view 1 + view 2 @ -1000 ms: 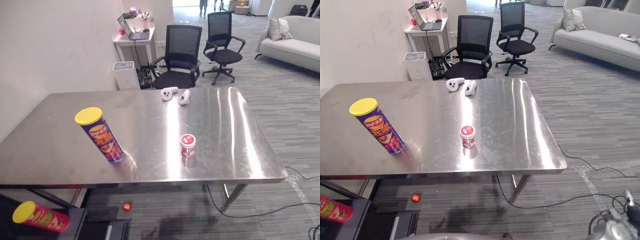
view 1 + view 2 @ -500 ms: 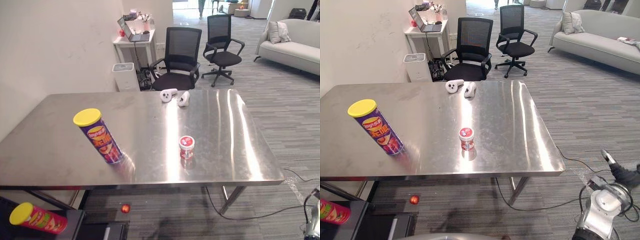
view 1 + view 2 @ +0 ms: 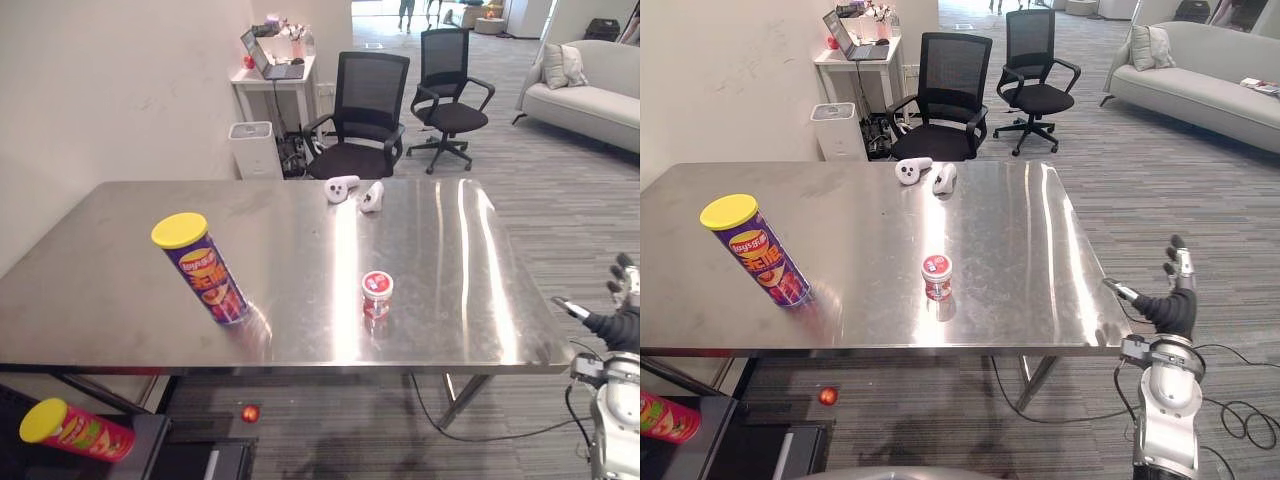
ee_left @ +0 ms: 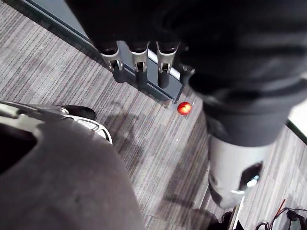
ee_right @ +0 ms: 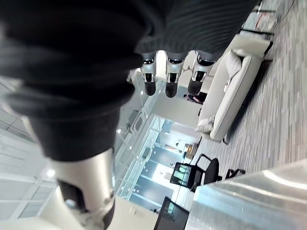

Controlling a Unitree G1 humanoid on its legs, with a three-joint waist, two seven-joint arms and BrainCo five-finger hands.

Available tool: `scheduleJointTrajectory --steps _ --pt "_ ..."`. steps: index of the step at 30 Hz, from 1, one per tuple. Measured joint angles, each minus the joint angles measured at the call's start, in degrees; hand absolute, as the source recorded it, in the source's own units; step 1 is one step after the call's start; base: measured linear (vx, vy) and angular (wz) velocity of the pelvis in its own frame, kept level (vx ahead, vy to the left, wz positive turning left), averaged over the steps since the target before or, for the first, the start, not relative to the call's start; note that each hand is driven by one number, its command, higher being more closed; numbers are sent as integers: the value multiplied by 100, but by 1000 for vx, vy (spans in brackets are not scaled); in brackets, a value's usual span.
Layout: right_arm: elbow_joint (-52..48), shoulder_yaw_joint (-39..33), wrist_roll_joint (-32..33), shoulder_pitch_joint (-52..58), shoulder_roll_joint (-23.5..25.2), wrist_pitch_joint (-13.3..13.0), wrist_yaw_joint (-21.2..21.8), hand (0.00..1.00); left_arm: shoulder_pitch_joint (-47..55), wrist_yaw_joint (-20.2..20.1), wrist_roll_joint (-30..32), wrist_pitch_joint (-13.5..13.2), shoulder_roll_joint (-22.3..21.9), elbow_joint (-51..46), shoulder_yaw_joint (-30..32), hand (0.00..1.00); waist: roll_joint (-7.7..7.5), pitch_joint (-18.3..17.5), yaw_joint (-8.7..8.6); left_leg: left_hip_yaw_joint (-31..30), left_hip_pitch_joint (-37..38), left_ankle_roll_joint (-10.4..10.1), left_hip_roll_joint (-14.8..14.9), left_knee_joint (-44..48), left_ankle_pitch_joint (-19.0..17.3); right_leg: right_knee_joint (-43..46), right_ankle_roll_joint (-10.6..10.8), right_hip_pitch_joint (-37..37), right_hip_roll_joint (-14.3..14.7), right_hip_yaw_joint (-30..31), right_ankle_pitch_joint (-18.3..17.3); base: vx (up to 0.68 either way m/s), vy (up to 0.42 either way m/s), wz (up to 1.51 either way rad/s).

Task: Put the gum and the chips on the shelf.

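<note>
Step in hand: approach for the first pick; neither item is grasped yet.

- The purple chips can (image 3: 200, 270) stands on the steel table (image 3: 120, 310), towards its left front.
- The gum tub (image 3: 377, 292) stands near the front edge at centre, well apart from the can.
- The right hand (image 3: 1172, 305) is raised beside the table's right front corner, fingers straight, thumb spread, empty.
- The left hand (image 4: 140, 67) hangs over the floor, fingers straight, empty.

Next move, as judged: bring the right hand over the table to the gum tub, then close round it.
</note>
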Motion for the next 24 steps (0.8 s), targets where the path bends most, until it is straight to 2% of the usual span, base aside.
scheduleJointTrajectory --steps 4,7,17,24 --pt "-72 370 157 8 -24 -69 196 0 -3 -10 24 0 35 1 -57 0 -30 55 33 -61 2 2 -2 11 1 0 0 47 -10 -78 -2 -22 -23 8" --pt "-72 551 225 9 -24 -78 303 0 1 -6 34 2 85 12 -190 0 -51 127 118 -76 1 3 -5 12 2 0 0 56 -13 -95 -2 0 0 0" --pt "-70 1373 373 -34 -24 -81 506 0 2 -7 42 3 119 34 -286 0 -47 210 144 -206 -21 9 -12 12 6 24 0 115 -29 -319 -2 0 -12 6" --pt "-54 1695 375 -53 -23 -80 568 0 -1 5 49 4 124 62 -348 0 -44 246 162 -352 -143 18 -11 45 32 27 0 104 -38 -449 -3 -12 -17 10"
